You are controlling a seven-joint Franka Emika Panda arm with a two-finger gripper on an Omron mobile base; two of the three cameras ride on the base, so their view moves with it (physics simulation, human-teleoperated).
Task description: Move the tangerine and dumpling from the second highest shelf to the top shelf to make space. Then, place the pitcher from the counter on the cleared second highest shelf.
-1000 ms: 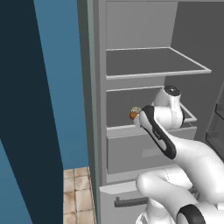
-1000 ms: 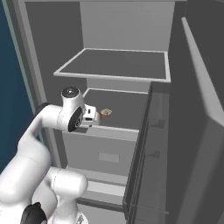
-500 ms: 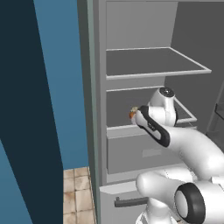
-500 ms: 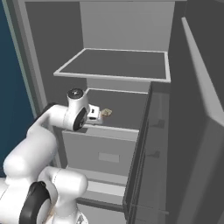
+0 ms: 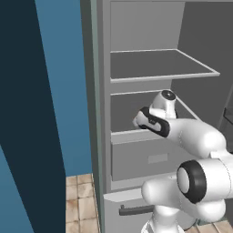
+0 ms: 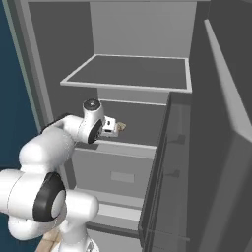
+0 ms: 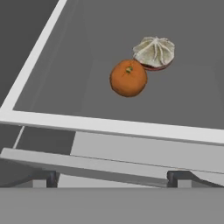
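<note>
On the second highest shelf (image 7: 52, 52), the round orange tangerine (image 7: 128, 78), green stem dimple up, touches the pleated cream dumpling (image 7: 154, 52) just right of it and further in. The tool (image 7: 113, 177) hangs released before the shelf rim. Since a second ago the arm has reached further toward the fridge.

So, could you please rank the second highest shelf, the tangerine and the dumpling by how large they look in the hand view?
1. second highest shelf
2. tangerine
3. dumpling, close to the tangerine's size and partly behind it, so that order is unsure.
</note>
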